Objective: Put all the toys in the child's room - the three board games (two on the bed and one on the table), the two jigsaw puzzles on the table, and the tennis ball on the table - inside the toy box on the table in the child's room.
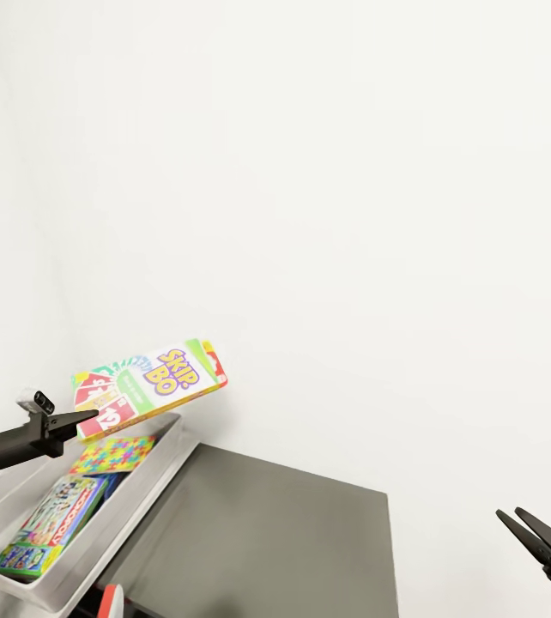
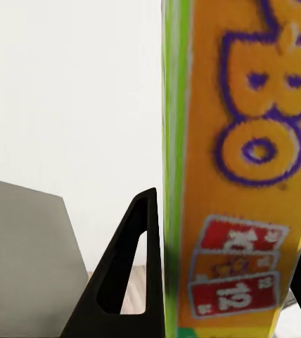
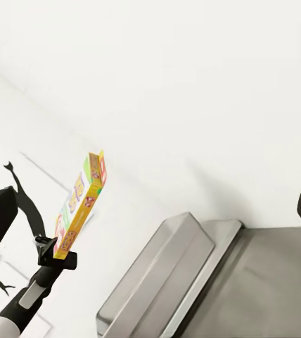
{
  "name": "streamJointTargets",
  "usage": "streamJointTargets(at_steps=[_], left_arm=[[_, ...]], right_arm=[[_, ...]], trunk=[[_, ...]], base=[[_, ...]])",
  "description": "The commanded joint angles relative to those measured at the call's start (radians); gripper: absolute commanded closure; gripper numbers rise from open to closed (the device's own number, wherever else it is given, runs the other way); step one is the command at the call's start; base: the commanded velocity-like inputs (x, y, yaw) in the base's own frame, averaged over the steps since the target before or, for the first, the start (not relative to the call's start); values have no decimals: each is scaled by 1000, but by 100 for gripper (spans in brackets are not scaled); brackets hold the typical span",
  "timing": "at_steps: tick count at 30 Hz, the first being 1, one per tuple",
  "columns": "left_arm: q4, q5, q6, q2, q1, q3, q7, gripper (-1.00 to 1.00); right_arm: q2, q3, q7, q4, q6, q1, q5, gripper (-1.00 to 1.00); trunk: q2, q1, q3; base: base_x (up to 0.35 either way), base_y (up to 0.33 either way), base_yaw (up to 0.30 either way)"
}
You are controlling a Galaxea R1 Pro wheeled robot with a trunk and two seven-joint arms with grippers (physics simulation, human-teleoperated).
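Green-white SKIP-BO box (image 1: pixel 150 386), corner hidden between left gripper (image 1: pixel 89 418) fingers

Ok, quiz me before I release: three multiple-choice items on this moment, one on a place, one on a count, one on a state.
1. Where is the SKIP-BO box?
A. held above the toy box
B. flat on the dark grey cabinet
C. on the floor

2. How many toys show inside the toy box?
A. none
B. two
C. five

3. The right gripper is
A. shut on a ball
B. open
C. shut on a puzzle

Key: 1 A, the left gripper clamps its end. 2 B, the jigsaw puzzle and the Monopoly box. 3 B, fingers spread, nothing between.
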Motion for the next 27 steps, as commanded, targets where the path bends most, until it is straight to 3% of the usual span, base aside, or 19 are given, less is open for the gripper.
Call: streamJointTargets(at_steps=[1,4,8,10,16,21,27], left_arm=[[0,0,10,0,0,0,-4,100],[0,0,10,0,0,0,-4,100],[18,1,9,-22,-5,22,18,100],[13,-2,9,-16,-2,32,28,100],[-6,-13,15,15,8,-4,3,100],[-6,-13,17,21,9,-33,-4,100],[-6,-13,18,27,9,-36,-4,100]], right_arm=[[0,0,-1,-1,7,0,-5,-100],[-1,0,-2,-1,7,0,-5,-100],[11,-10,-2,-1,5,0,-4,-100],[11,-9,-2,-1,5,0,-4,-100],[13,-2,-3,-1,1,0,-3,-100],[13,-1,-3,-1,1,0,-3,-100],[13,-1,-3,-1,1,0,-2,-100]], trunk=[[-1,0,-1],[-1,0,-1],[-1,0,-1],[-1,0,-1],[-1,0,-1],[-1,0,-1],[-1,0,-1]], base=[[6,190,0],[3,108,0],[0,0,0],[0,0,0],[0,0,0],[0,0,0],[0,0,0]])
